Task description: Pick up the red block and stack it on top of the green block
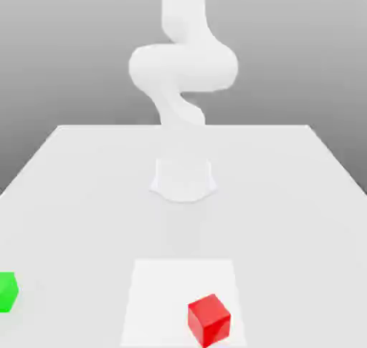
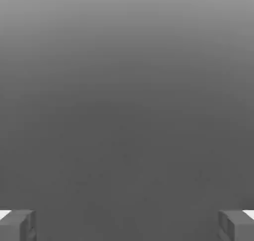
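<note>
My white arm rises from its round base at the middle of a pale bench, curving up against a plain grey background. In the view from my hand, my two grey fingertips stand far apart at the two sides, released, with nothing between them; beyond them is only smooth grey.

The red block sits on the bench at the near edge of the exterior view, a little toward that view's right of centre. It rests on a slightly brighter square patch of the bench surface, close to the patch's corner, turned so one of its vertical edges faces the camera.

The green block sits on the bench at the exterior view's far left, partly cut off by the frame edge. The two blocks are well apart, and both lie flat on the bench, away from my arm.
</note>
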### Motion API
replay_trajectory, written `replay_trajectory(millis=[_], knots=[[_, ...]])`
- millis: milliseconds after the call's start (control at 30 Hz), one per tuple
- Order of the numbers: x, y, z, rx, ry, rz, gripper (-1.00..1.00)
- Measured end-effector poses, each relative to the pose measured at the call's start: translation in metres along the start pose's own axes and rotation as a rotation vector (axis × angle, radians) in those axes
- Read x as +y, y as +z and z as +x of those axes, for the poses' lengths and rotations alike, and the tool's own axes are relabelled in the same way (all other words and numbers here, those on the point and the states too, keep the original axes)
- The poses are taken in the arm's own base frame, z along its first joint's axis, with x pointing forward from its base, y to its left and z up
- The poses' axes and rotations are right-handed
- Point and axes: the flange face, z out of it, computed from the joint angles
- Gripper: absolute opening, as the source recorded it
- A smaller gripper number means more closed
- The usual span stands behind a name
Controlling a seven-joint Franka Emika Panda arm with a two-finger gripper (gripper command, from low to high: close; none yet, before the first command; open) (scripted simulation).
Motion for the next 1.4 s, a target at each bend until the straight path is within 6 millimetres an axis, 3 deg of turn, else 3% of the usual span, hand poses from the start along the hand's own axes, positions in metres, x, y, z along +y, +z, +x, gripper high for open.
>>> replay_trajectory(millis=[233, 467, 667, 867, 967, 1000, 1233, 1400], knots=[[0.012, 0.142, -0.024, -0.190, -0.117, -0.102, 0.00], [0.045, 0.265, -0.077, -0.365, -0.236, -0.207, 0.00], [0.090, 0.352, -0.140, -0.509, -0.349, -0.301, 0.00], [0.147, 0.417, -0.199, -0.616, -0.434, -0.383, 0.00], [0.166, 0.446, -0.218, -0.621, -0.438, -0.387, 0.00], [0.171, 0.453, -0.222, -0.622, -0.438, -0.387, -1.00], [0.172, 0.453, -0.223, -0.623, -0.438, -0.388, -1.00], [0.149, 0.414, -0.194, -0.621, -0.428, -0.391, -1.00]])
